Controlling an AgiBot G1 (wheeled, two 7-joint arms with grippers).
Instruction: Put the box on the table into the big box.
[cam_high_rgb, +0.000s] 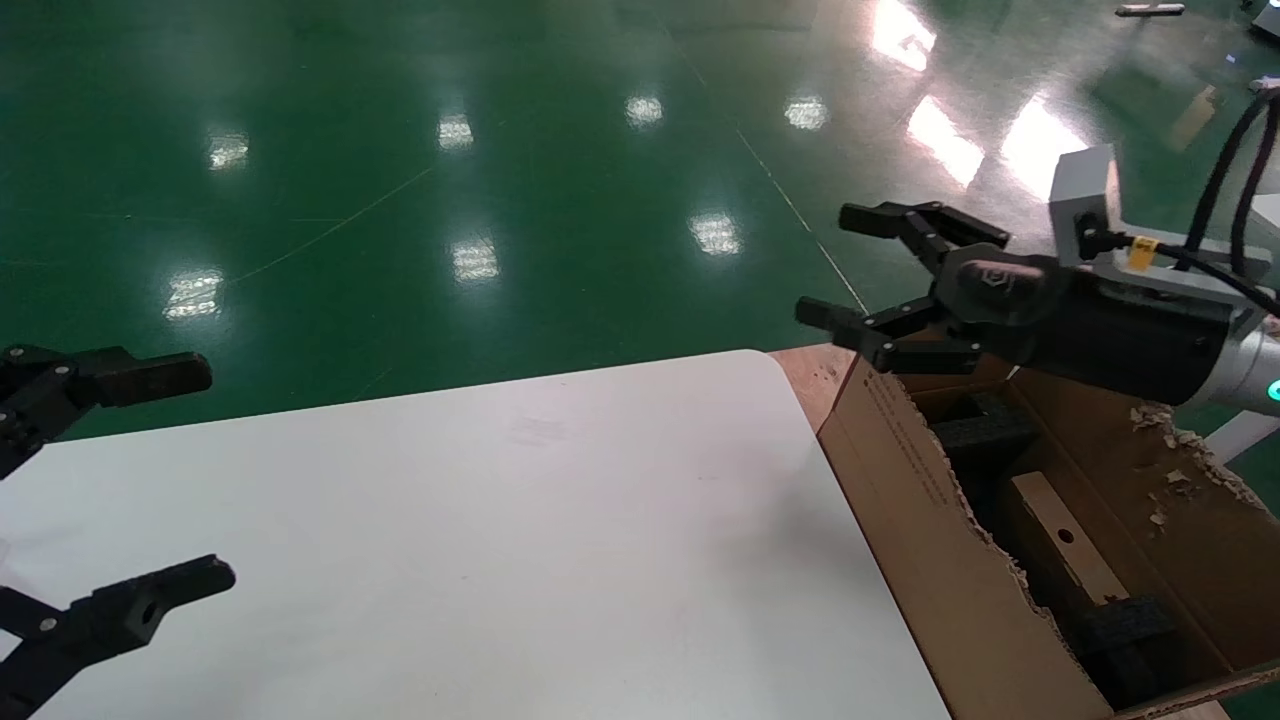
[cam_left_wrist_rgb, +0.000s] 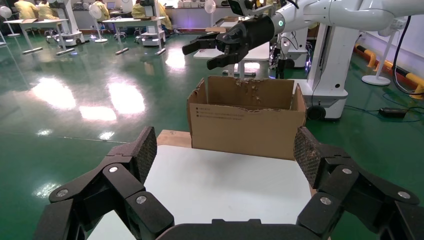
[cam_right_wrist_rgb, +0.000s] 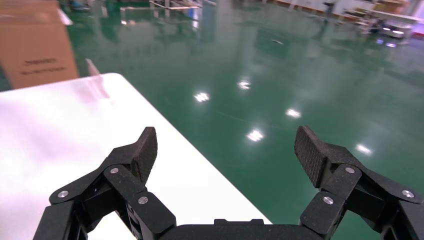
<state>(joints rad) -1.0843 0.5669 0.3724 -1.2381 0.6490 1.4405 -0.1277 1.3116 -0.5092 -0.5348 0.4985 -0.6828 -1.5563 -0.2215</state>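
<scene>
1. Head view: right gripper (cam_high_rgb: 855, 275) hangs with fingers spread wide and nothing between them, above the far end of the big box (cam_high_rgb: 960, 560), which stands against the right edge of the table (cam_high_rgb: 500, 540). The small box (cam_high_rgb: 1065, 545) lies inside the carton, its smooth face with the round hole turned up, between black foam blocks (cam_high_rgb: 985, 432). The left gripper (cam_high_rgb: 150, 480) hovers over the table's left side, also spread wide and holding nothing.

2. Left wrist view: left gripper (cam_left_wrist_rgb: 225, 160) stands wide apart over the white table (cam_left_wrist_rgb: 225, 185). Beyond the tabletop's far edge stands the big box (cam_left_wrist_rgb: 245, 125), print on its near side and ragged rim on top. The right gripper (cam_left_wrist_rgb: 200, 55) hangs above its rim, parted.

3. Right wrist view: right gripper (cam_right_wrist_rgb: 225, 155) is parted, with the green floor (cam_right_wrist_rgb: 280, 80) and the table (cam_right_wrist_rgb: 75, 130) edge below. The small box is out of sight here.
</scene>
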